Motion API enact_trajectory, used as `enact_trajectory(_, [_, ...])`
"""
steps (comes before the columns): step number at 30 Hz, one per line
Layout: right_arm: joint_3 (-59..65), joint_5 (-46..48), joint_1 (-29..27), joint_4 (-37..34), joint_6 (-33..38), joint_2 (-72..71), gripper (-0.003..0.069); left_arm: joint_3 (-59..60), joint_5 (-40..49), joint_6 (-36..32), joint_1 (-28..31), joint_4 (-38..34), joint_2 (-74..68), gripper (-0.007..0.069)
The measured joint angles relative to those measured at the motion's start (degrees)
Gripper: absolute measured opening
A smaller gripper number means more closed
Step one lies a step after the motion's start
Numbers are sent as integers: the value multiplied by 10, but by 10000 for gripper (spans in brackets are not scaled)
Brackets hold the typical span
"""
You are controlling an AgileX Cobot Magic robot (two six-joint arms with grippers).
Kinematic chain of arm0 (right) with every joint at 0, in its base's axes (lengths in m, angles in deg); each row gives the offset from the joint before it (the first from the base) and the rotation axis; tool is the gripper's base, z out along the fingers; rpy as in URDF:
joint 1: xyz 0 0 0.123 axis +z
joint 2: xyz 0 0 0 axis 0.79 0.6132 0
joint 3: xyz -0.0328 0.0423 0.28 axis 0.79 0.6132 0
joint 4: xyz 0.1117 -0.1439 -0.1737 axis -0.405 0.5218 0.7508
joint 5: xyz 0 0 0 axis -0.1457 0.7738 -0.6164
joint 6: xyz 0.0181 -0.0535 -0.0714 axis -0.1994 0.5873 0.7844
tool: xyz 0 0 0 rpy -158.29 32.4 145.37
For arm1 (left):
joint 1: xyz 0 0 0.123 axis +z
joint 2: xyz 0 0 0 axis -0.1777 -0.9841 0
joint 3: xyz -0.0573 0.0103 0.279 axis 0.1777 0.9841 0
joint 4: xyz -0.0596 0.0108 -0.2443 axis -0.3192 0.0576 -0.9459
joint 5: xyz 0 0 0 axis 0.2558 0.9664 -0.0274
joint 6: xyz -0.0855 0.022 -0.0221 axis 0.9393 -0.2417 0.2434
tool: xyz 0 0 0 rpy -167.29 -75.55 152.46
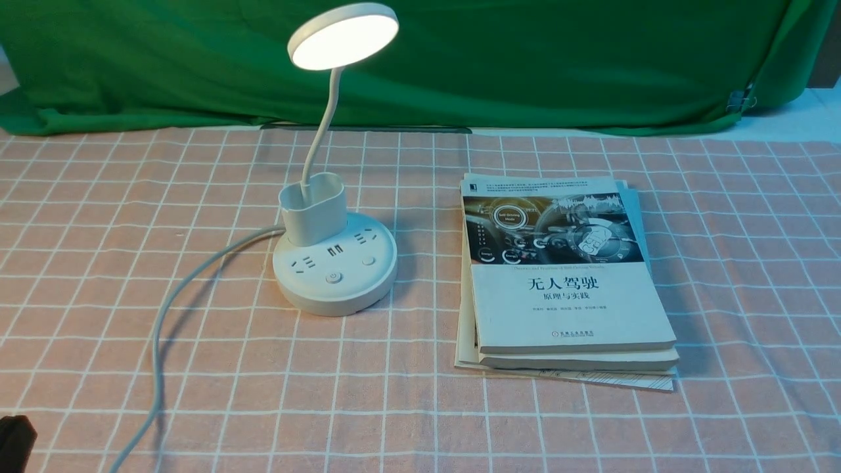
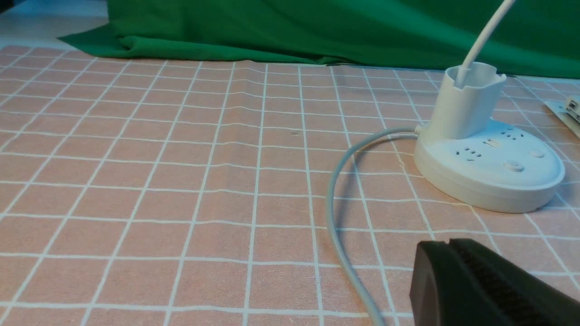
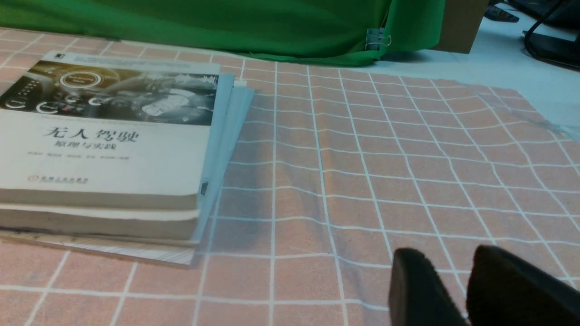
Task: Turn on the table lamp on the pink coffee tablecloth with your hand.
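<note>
The white table lamp (image 1: 335,266) stands on the pink coffee tablecloth (image 1: 131,217), left of centre. Its round disc head (image 1: 343,36) glows brightly. Its buttons (image 1: 334,278) face the front and its white cord (image 1: 171,309) runs off toward the near left. In the left wrist view the lamp base (image 2: 489,167) lies a short way beyond my left gripper (image 2: 451,242), whose jaws are pressed together and empty. Only a dark corner of the left hand (image 1: 13,440) shows in the front view. My right gripper (image 3: 453,258) hovers low over bare cloth, its fingers slightly parted and empty.
A stack of books (image 1: 565,289) lies right of the lamp and also shows in the right wrist view (image 3: 104,145). A green backdrop cloth (image 1: 525,59) hangs along the far edge, held by a metal clip (image 3: 377,38). The cord (image 2: 335,217) curves across the cloth beside the left gripper.
</note>
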Motion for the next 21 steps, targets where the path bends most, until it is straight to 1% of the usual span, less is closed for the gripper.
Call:
enact_trajectory(5, [0,0,0,0,0,0,240,0,0,1,-14,-1,0,43])
enact_trajectory(21, [0,0,0,0,0,0,240,0,0,2,-16,-1,1,53])
